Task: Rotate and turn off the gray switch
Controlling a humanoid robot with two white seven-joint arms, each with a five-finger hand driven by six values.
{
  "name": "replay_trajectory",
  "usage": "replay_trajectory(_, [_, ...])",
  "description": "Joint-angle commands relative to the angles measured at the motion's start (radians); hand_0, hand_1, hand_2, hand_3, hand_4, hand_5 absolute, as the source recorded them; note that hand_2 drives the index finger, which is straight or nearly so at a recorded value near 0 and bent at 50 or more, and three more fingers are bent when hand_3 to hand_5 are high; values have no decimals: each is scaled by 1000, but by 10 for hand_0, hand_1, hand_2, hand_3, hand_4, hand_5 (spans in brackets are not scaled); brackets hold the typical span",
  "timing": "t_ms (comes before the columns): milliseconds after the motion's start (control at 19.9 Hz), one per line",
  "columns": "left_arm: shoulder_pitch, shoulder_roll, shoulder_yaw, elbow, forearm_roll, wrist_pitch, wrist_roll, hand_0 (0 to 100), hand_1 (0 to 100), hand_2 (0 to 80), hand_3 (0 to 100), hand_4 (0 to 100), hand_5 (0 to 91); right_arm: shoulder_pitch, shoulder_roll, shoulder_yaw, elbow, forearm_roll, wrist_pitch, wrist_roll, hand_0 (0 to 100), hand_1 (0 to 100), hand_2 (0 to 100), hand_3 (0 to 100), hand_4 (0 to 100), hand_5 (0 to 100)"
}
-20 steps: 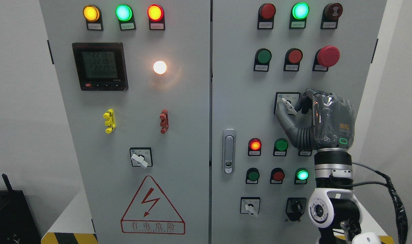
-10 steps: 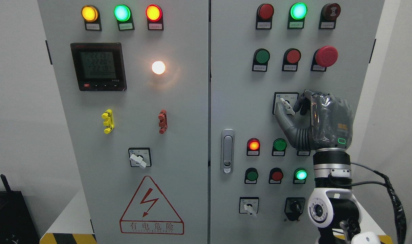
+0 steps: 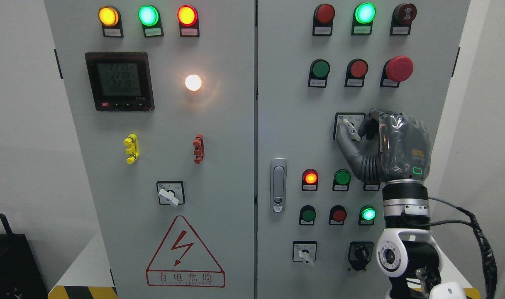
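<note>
The gray rotary switch (image 3: 350,128) sits in a black-framed plate on the right cabinet door, and its pale handle tilts from upper left to lower right. My right hand (image 3: 355,133) rises from the lower right and is shut on the switch handle. The thumb (image 3: 342,139) presses at the handle's lower left and the dark fingertips (image 3: 369,126) curl against its right side. The palm hides the right part of the plate. My left arm does not show.
A red mushroom button (image 3: 398,68) and round buttons sit above the hand; lit indicators (image 3: 310,177) and two more rotary switches (image 3: 304,254) lie below. A door handle (image 3: 279,185) sits left of them. The left door carries a meter (image 3: 118,81) and another switch (image 3: 169,195).
The whole view has drifted slightly left. My right hand stays closed on the switch handle, whose tilt looks about the same.
</note>
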Motion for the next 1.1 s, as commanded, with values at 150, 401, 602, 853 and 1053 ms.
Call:
replay_trajectory(150, [0,0,32,0,0,0,0,120,389,0,0,0,0,-3,-23,5,3,2,0,-6,480,286,719,841,790,911])
replay_trajectory(401, [0,0,32,0,0,0,0,120,389,0,0,0,0,-2,-25,7,5,2,1,-6,498,295,726,843,791,916])
replay_trajectory(602, [0,0,32,0,0,0,0,120,389,0,0,0,0,-2,-22,16,16,2,1,-6,509,304,728,852,793,916])
replay_trajectory(853, [0,0,32,0,0,0,0,120,389,0,0,0,0,-3,-18,18,16,-1,0,-6,516,302,750,858,807,918])
replay_trajectory(1053, [0,0,32,0,0,0,0,120,389,0,0,0,0,-3,-17,18,17,-2,1,-6,518,293,760,867,810,918])
